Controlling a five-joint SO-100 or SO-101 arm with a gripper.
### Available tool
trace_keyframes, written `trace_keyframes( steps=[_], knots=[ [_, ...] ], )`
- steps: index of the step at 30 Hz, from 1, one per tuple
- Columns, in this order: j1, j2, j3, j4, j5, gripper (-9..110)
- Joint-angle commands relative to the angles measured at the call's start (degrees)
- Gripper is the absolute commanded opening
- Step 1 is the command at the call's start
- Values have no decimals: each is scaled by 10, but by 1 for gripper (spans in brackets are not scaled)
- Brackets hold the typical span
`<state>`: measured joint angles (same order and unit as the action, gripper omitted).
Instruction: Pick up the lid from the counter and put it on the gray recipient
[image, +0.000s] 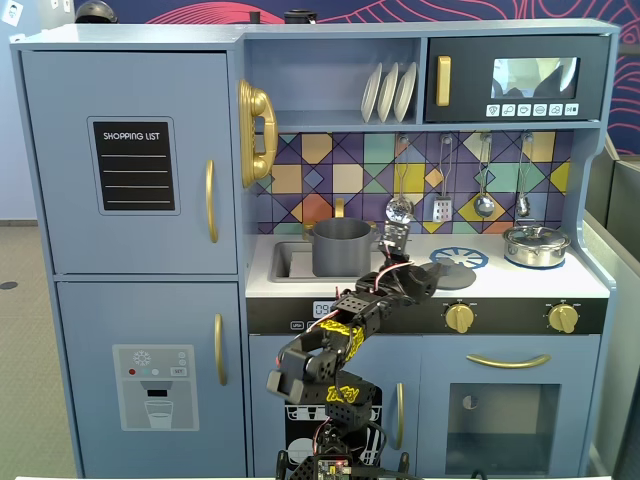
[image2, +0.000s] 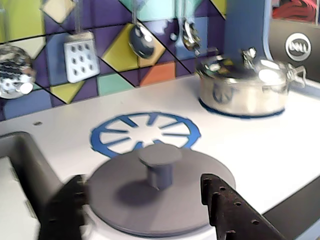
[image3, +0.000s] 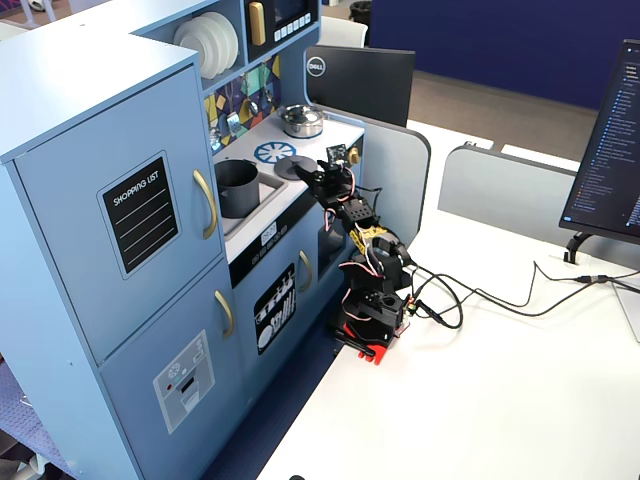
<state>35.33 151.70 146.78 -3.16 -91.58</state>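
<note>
lid (image2: 160, 192) flat on worktop (image2: 280, 150) by blue burner | pincer (image2: 145, 210) released, straddling lid rim | pot (image: 341, 246) in sink | risk: thin rim slips when fingers close

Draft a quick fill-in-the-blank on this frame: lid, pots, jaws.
1. The dark-gray lid lies flat on the white ____.
2. The gray pot stands in the sink with ____ lid on it.
3. In the wrist view the open gripper has one jaw on each ____ of the lid.
4. The shiny silver pot sits on the far ____ ring.

Missing: counter; no; side; blue
</note>
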Motion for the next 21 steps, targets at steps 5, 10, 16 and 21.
trace_keyframes(
  steps=[5,10,16,21],
  knots=[
    [16,-106,-43,-69,14,30],
    [23,-185,-87,-94,9,29],
    [25,-264,-143,-117,-1,29],
    [19,-323,-192,-127,-6,28]
  ],
)
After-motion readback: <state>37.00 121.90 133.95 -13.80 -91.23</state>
